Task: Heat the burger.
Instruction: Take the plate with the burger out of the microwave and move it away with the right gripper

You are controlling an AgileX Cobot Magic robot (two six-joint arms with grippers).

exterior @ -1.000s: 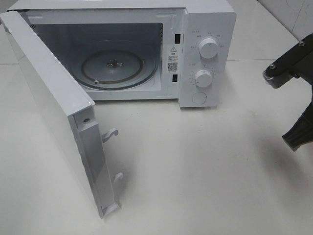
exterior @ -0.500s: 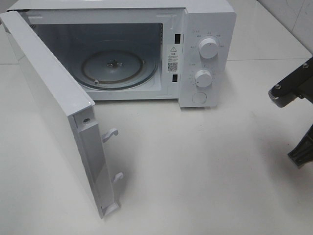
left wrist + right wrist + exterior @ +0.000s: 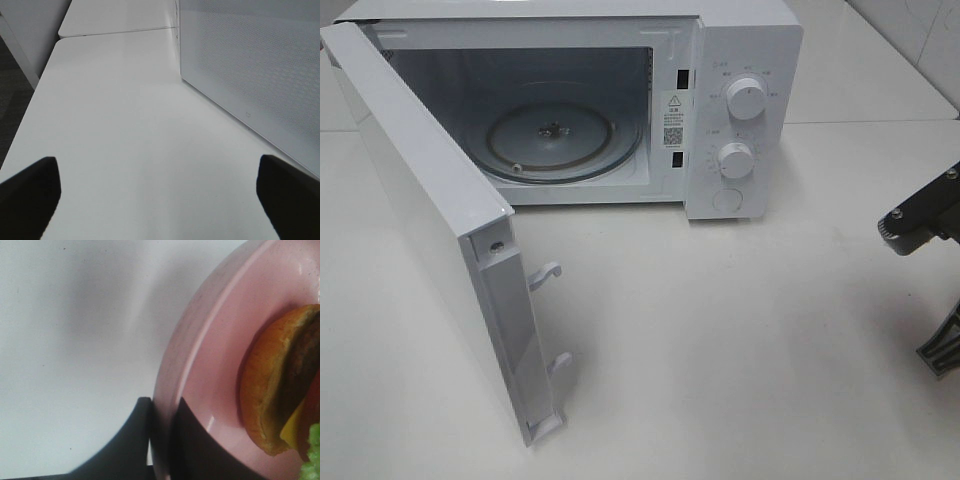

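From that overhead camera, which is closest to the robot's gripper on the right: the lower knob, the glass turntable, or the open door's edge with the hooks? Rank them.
Measured from the right gripper:
1. Lower knob, on the microwave's control panel, nearest.
2. Glass turntable, inside the cavity, further left.
3. Door's edge, swung out at far left, probably farthest, though close to the turntable's distance.

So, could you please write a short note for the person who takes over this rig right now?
Left gripper: open, empty, low over the table beside the microwave door.
Right gripper: shut on the rim of the pink plate, which carries the burger.
Done: the microwave is open, its turntable bare; the plate is gripped.
Left: put the plate with the burger inside, close the door, start heating.
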